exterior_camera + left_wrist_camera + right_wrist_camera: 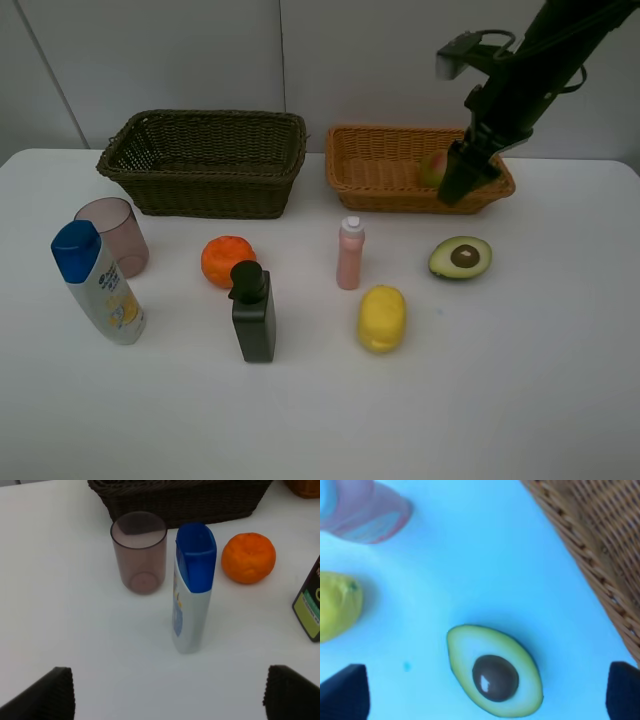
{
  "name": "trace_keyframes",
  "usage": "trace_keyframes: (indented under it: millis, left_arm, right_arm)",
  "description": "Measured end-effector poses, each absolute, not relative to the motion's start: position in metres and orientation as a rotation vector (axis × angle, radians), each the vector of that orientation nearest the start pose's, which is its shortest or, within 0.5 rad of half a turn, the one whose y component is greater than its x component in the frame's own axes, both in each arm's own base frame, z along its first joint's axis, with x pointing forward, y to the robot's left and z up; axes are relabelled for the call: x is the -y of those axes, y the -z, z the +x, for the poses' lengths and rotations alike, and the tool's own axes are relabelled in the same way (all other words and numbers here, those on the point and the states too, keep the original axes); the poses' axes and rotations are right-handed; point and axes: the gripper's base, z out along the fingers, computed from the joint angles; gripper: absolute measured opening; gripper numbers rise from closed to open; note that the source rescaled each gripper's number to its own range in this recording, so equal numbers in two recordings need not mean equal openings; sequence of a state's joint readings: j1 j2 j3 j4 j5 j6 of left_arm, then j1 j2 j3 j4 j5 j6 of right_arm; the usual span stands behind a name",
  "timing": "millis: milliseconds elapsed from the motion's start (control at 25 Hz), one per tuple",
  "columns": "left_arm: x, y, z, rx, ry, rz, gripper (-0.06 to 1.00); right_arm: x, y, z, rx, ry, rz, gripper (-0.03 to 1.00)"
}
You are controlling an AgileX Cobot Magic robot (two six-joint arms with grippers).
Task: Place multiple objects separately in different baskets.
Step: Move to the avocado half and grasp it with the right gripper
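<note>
Halved green avocado w/ the brown pit [460, 257] is lying cut-face up on the white table [560, 380], just in front of the shallow orange-tan wicker basket [385, 198]. A green-red pear [433, 168] already sits in that basket, so imo the avocado is the next pick for the right gripper [460, 188].

That gripper hangs over the basket's front rim, jaws spread as wide as they go, nothing in them. The wrist cam looks right down on the avocado, w/ the fingertips framing it on either side.

Tips for doing it well: come down centred and pinch across the narrow width, not lengthwise, since it's rounded underneath and prob rocks. Watch the basket wall close by. The yellow lemon [382, 318] and slim pink bottle [350, 254] are near but clear.

Left gripper [168, 695] is also fully spread and empty, facing the white blue-capped bottle [192, 595], translucent mauve cup [140, 552] and the orange [248, 557]. The deeper dark brown-green wicker basket [200, 195] looks empty, as far as I can see.
</note>
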State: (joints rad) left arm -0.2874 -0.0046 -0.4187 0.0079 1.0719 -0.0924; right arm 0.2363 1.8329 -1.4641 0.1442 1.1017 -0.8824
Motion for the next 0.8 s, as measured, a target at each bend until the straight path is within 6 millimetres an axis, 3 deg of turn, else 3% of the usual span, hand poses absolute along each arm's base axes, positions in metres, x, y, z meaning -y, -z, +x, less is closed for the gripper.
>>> trace_keyframes:
  millis: [320, 600, 800]
  left_arm:
    - [0.0, -0.254, 0.003, -2.129, 0.213, 0.208, 1.0]
    - [0.0, -0.254, 0.003, -2.129, 0.211, 0.208, 1.0]
    - [0.0, -0.254, 0.003, -2.129, 0.211, 0.208, 1.0]
  right_arm:
    - [-0.11, -0.242, 0.354, -2.417, 0.034, -1.722, 1.0]
    - [-0.103, -0.201, 0.345, -2.357, 0.119, -1.811, 1.0]
    - [-0.101, -0.184, 0.341, -2.285, 0.161, -1.842, 1.0]
